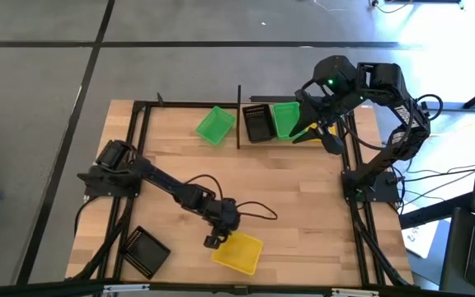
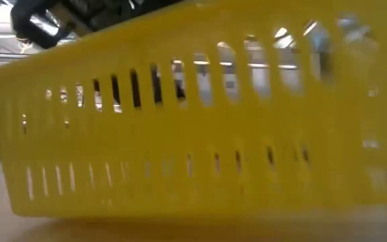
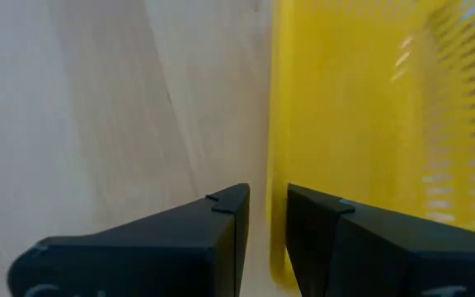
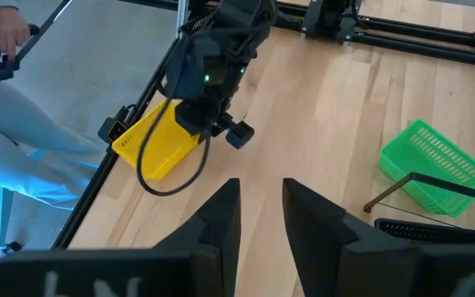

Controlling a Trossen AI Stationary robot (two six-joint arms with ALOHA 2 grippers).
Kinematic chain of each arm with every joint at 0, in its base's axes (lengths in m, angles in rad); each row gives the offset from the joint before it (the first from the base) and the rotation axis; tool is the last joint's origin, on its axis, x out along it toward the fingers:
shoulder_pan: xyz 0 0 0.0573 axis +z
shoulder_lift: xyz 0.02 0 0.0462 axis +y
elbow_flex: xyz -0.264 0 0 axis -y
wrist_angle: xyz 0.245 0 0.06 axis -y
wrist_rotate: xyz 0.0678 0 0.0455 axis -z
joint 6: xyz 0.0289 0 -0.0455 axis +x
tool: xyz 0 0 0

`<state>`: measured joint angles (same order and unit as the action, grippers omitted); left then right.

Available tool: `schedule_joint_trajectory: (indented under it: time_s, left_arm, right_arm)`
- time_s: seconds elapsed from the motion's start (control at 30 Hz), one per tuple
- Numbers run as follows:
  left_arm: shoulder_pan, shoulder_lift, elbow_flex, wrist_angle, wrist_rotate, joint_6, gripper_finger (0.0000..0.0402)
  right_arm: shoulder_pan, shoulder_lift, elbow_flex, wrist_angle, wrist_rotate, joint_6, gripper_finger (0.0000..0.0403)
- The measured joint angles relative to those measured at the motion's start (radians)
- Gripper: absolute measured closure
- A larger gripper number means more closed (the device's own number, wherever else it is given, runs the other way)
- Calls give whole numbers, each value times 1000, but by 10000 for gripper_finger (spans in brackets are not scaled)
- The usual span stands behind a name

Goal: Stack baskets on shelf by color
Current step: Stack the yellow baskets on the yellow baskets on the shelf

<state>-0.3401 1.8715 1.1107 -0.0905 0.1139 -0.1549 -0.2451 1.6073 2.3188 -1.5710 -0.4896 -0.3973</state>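
A yellow basket [image 1: 239,252] sits near the table's near edge and fills the low view [image 2: 193,121]. My left gripper [image 1: 213,240] is at its left wall, not yet shut on it [image 3: 268,206]. At the far edge, by the shelf's black post [image 1: 239,124], are a tilted green basket [image 1: 215,125], a black basket [image 1: 258,124] and a second green basket [image 1: 285,118]. My right gripper [image 1: 308,130] hovers over that second green basket. Its fingers [image 4: 261,194] are nearly together and hold nothing. Something yellow [image 1: 324,132] shows beneath it. Another black basket [image 1: 144,252] lies at the near left corner. My left gripper straddles the yellow basket's left side wall at its rim [image 3: 275,124]. One finger [image 3: 336,231] is inside the basket and the other [image 3: 213,223] outside, over the wood. The fingers come from above, pointing down. In the low view the basket sits slightly tilted.
Black frame rails [image 1: 130,165] run along the table's left and right sides [image 1: 355,165]. A cable [image 1: 258,210] loops over the table behind my left wrist. The middle of the table [image 1: 287,181] is bare wood. A person's hand [image 4: 2,33] shows beyond the table.
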Motion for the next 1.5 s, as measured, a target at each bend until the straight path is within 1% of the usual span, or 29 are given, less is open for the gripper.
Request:
schedule_joint_trajectory:
  time_s: [0.13,0.23,0.3,0.4,0.53,0.63,0.7,0.77,0.87,0.97,1.13,1.37,1.5]
  left_arm:
    - [-2,43,-1,0,19,-5,343]
    - [0,41,-1,5,6,-46,347]
    - [8,36,-1,2,0,-52,358]
    - [28,30,4,1,2,-69,390]
    - [86,12,30,-66,68,-76,399]
    - [141,-19,64,-133,72,-75,401]
    - [181,-26,95,-120,71,-77,401]
    - [215,-43,123,-166,55,-95,401]
    - [253,-47,184,-195,-22,-98,401]
    - [273,-50,259,-246,-95,-42,401]
    - [280,-50,410,-427,-229,49,401]
    - [276,-50,611,-615,-466,134,401]
    - [277,-50,693,-689,-610,153,401]
  right_arm:
    - [0,0,0,0,0,0,311]
    - [0,0,0,0,0,0,311]
    - [0,0,0,0,0,0,311]
    - [0,0,0,0,0,0,311]
    - [0,0,0,0,0,-4,311]
    - [0,-1,0,0,0,-5,311]
    - [0,-5,0,0,0,-4,311]
    - [0,-15,0,0,1,-4,311]
    - [0,-31,0,-1,39,-1,311]
    - [0,-51,0,-1,115,-1,311]
    - [0,-99,0,0,228,-1,311]
    - [0,-132,0,0,312,1,311]
    - [0,-124,-6,1,328,2,311]
